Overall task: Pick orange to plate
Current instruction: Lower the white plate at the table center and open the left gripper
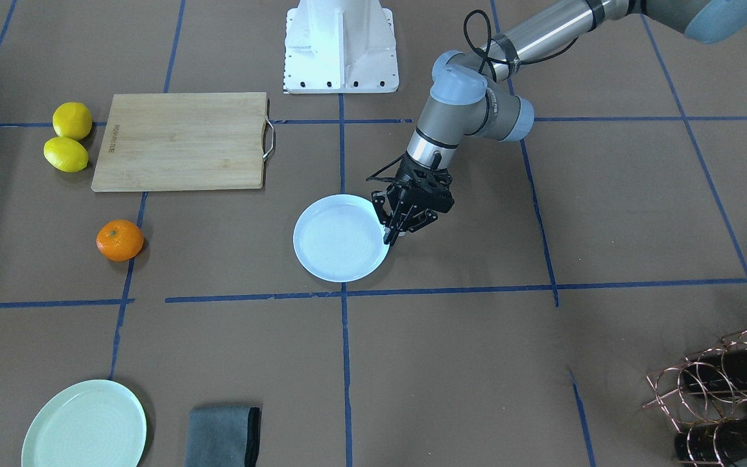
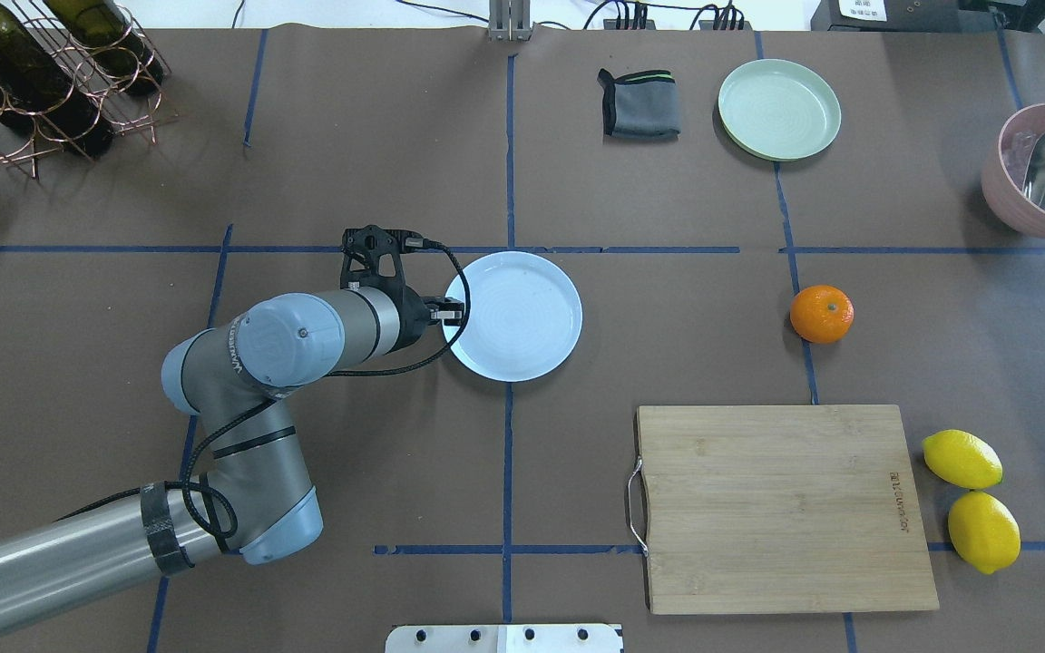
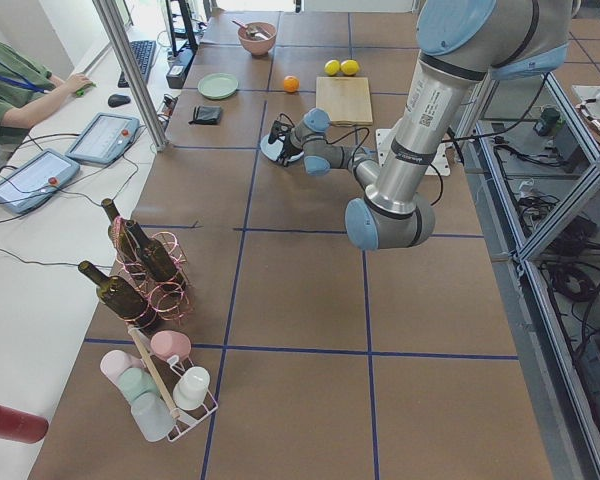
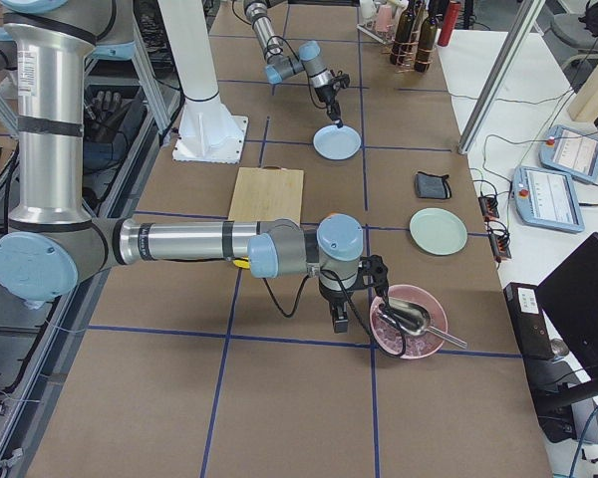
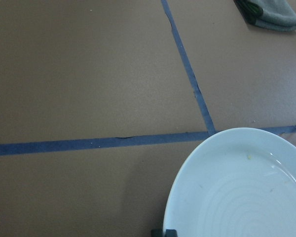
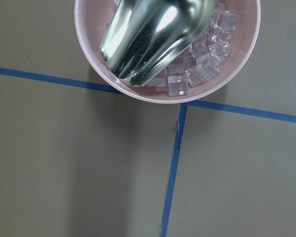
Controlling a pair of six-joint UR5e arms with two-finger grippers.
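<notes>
right of the plate (image 2: 522, 317), we'd take the light, slightly soft orange (image 2: 822, 314) across its middle; left gripper (image 1: 389, 237) seems closed on the plate's rim, right gripper (image 4: 339, 321) is open.

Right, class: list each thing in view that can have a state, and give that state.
orange: on the table, on no plate.
plate: flat on the table, empty.
left gripper: shut, seemingly on the plate's rim.
right gripper: open.
pink bowl: holds ice and a metal scoop.
grey cloth: folded.
green plate: empty.
</notes>
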